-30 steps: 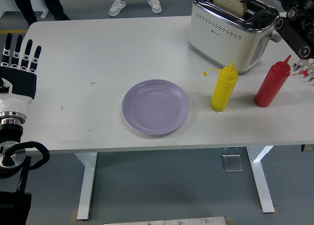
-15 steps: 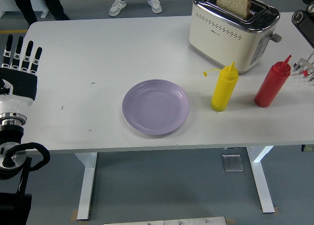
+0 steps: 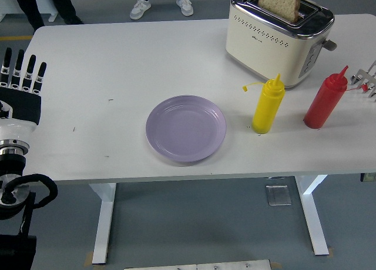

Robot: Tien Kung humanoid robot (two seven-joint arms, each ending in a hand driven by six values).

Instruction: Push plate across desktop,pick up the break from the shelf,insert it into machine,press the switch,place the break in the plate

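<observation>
A slice of bread (image 3: 280,2) stands upright in a slot of the cream toaster (image 3: 276,37) at the table's far right, with nothing holding it. The toaster's switch lever (image 3: 329,45) sticks out on its right end. A lilac plate (image 3: 185,128) lies flat near the middle of the white table (image 3: 117,76), empty. My left hand (image 3: 22,76) rests at the left edge, fingers straight and spread, holding nothing. My right hand is out of the picture.
A yellow squeeze bottle (image 3: 268,105) and a red squeeze bottle (image 3: 325,99) stand in front of the toaster. A metal rack (image 3: 367,82) pokes in at the right edge. People's feet (image 3: 161,5) show beyond the far side.
My right hand let go of the bread in the toaster slot and drew back up and right, out of view. The left hand has barely shifted.
</observation>
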